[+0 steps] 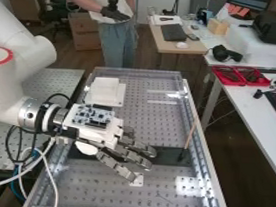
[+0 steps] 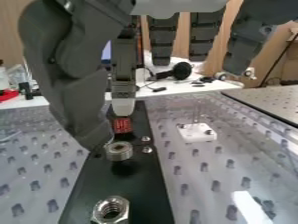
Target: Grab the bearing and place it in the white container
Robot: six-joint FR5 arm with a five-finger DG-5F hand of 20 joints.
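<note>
Looking closely, we find the hand (image 1: pixel 134 155) open, its fingers loosely straight, while the bearing (image 2: pixel 120 151) (a small metal ring) is at the black strip (image 2: pixel 149 192), near the thumb's tip.

The arm (image 1: pixel 7 97) is formed of smooth white, rounded links, one banded by a red ring (image 1: pixel 1 63). A silver collar (image 1: pixel 30 114) is dotted with small screws. The hand (image 1: pixel 97 134) is housed in white and topped by a patterned board (image 1: pixel 93 115). Black and white cables (image 1: pixel 42 161) are looped alongside. The fingers (image 1: pixel 123 153) are dark grey and segmented; one is tipped in white.
</note>
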